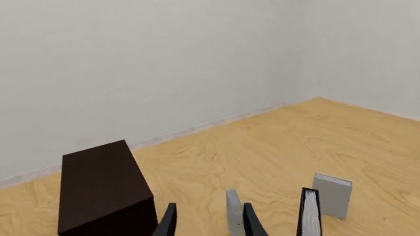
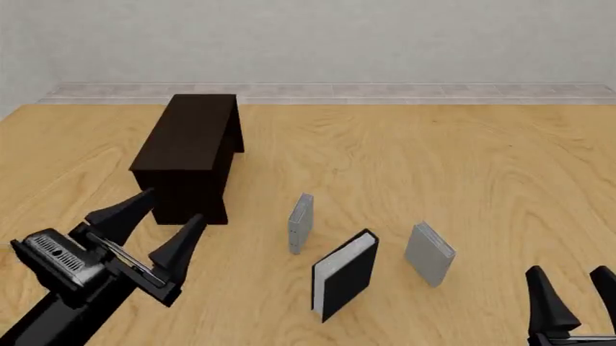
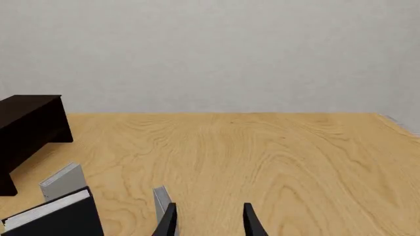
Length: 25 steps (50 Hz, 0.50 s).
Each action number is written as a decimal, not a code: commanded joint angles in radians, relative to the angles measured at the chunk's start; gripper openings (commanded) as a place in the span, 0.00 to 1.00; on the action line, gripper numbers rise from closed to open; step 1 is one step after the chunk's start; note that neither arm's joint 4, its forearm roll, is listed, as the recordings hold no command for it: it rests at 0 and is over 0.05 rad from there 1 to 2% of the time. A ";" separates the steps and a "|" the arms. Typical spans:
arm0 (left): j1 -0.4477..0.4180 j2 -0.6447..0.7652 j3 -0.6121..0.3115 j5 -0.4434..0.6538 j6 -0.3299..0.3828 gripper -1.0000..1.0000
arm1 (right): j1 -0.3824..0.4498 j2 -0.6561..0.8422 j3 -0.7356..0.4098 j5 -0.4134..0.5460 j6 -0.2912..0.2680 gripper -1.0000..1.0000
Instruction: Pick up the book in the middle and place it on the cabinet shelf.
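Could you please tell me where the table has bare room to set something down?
Bare wood spans the far right, beyond the right grey book, and behind the black book. It is crowded between the cabinet, left grey book and left tool.

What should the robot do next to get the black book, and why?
Probably swing the left gripper right, toward the black book. Its jaws are open and empty, and the book stands upright between two grey books, untouched. The cabinet waits on the left arm's side.

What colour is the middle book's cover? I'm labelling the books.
Black, with white page edges; the book shows best in the front view.
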 commanded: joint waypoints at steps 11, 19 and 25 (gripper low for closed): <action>-0.168 0.218 -0.085 -0.107 0.051 1.00 | 0.000 0.000 0.001 -0.001 0.000 1.00; -0.187 0.322 -0.126 -0.151 0.058 1.00 | 0.000 0.000 -0.002 0.003 0.000 1.00; -0.190 0.366 -0.184 -0.134 0.017 1.00 | 0.000 0.000 -0.001 0.000 0.000 1.00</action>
